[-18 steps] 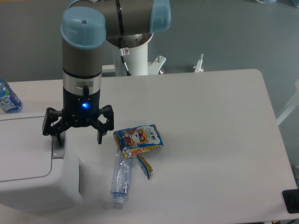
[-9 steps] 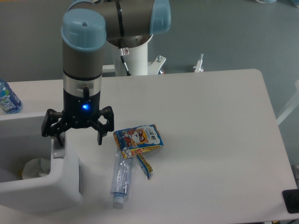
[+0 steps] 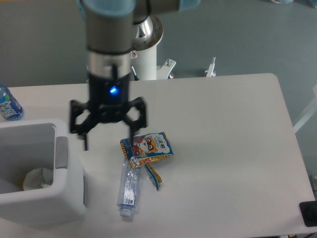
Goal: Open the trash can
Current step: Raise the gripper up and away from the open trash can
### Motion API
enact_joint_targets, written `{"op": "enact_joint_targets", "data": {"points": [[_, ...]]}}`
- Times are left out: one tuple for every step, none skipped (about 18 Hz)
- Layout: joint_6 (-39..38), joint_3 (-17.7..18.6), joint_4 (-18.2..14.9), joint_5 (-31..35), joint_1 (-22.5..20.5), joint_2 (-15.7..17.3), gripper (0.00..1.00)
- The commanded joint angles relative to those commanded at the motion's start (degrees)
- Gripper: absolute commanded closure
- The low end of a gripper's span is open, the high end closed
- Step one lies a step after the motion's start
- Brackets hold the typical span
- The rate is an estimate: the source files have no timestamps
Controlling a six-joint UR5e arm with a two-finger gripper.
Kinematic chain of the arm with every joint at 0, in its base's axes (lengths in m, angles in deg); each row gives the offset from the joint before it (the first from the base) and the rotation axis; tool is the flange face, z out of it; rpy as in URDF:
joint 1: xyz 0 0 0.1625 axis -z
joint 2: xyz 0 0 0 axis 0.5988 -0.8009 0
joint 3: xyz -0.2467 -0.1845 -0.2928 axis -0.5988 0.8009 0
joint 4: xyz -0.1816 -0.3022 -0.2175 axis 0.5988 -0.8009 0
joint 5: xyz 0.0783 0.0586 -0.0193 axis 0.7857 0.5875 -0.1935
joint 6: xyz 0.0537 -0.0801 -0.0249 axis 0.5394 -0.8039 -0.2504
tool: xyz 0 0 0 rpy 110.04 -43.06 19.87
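The trash can is a large boxy white bin at the table's front left. Its top stands open, and crumpled white material shows inside. A grey tab sits on its right inner rim. The lid itself is not in view. My gripper hangs above the table just right of the can, fingers spread wide and empty, with a blue light lit on its body. It touches nothing.
A blue and orange snack packet lies right of the gripper. A crushed clear bottle lies below the packet. A blue-labelled bottle stands at the far left edge. The arm's white base rises behind the table.
The can's flat lid, shut one second ago, has opened and left view. My gripper has lifted off the can's right rim and moved right and up.
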Motion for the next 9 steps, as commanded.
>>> {"op": "enact_joint_targets", "data": {"points": [[4.4,0.6,-0.5,3.4,-0.5,0.3,0.00],[8.8,1.1,-0.7,6.0,-0.6,0.4,0.00],[13.3,1.4,-1.8,8.2,-0.9,0.4,0.00],[18.3,1.8,-3.6,10.2,-1.3,0.7,0.00],[23.7,2.0,-6.1,12.3,-2.0,1.1,0.00],[28.8,2.1,-8.3,13.6,-3.1,1.4,0.00],[32.8,2.3,-9.8,14.0,-4.0,1.6,0.00],[34.9,2.4,-10.5,14.0,-4.9,1.9,0.00],[35.7,2.8,-10.5,13.9,-5.8,2.1,0.00]]}}
